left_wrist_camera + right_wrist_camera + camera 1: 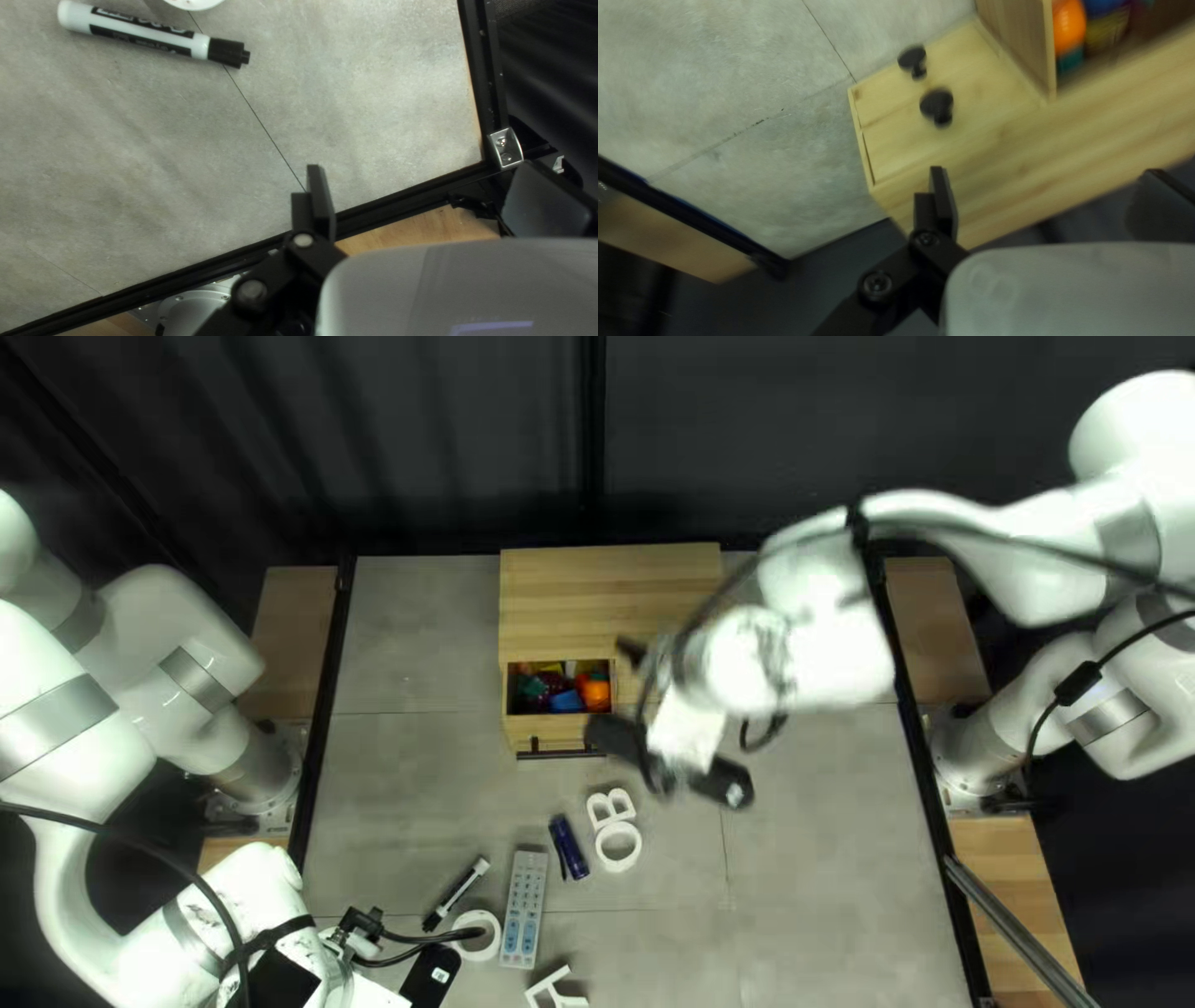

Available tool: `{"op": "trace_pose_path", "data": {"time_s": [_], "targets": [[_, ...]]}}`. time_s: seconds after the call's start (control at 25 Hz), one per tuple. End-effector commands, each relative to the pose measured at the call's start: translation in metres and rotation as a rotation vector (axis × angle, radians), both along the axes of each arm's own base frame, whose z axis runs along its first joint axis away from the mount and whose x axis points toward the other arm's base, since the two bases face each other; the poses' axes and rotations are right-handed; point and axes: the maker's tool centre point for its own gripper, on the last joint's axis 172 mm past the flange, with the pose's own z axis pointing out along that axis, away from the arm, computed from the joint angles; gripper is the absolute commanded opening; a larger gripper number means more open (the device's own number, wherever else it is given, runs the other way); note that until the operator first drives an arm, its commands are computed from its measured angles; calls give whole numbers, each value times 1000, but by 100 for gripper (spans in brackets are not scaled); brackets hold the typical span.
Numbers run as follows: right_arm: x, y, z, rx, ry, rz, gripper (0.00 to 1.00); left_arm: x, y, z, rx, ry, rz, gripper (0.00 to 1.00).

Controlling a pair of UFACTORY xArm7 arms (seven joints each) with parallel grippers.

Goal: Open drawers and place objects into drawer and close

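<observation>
Grey tabletop [822, 846], black edge rails [326, 709], dark curtain [436, 448] behind

Before a cabinet [610, 604], its left drawer [542, 733] pulled out with small objects [567, 701] inside, lie a letter B [596, 812] and, nearer, a ring [601, 848]; a remote control [524, 911] lies leftward, a marker [461, 892] left of it.

At the right of the top left view, the table [847, 884] offers a wide passage. The open drawer [539, 729] and its handle [560, 754] jut toward the letter B [594, 810]. The right arm [803, 647] blocks space above the cabinet's [598, 591] right front.
</observation>
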Motion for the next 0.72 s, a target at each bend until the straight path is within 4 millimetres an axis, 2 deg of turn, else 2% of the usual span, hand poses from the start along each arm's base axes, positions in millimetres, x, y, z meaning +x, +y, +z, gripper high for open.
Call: {"op": "trace_pose_path", "data": {"time_s": [0.04,0.2,0.36,0.44,0.52,0.72], "targets": [[-23,26,4,-26,40,171,100,0,0,0,0,0,0,100],[-31,48,-3,-23,67,229,100,0,0,0,0,0,0,100],[-40,78,-21,-5,78,218,100,0,0,0,0,0,0,100],[-43,96,-39,23,73,177,100,0,0,0,0,0,0,100],[-53,115,-58,58,78,114,100,0,0,0,0,0,0,100],[-84,143,-73,113,93,-1,100,0,0,0,0,0,0,100]]}}
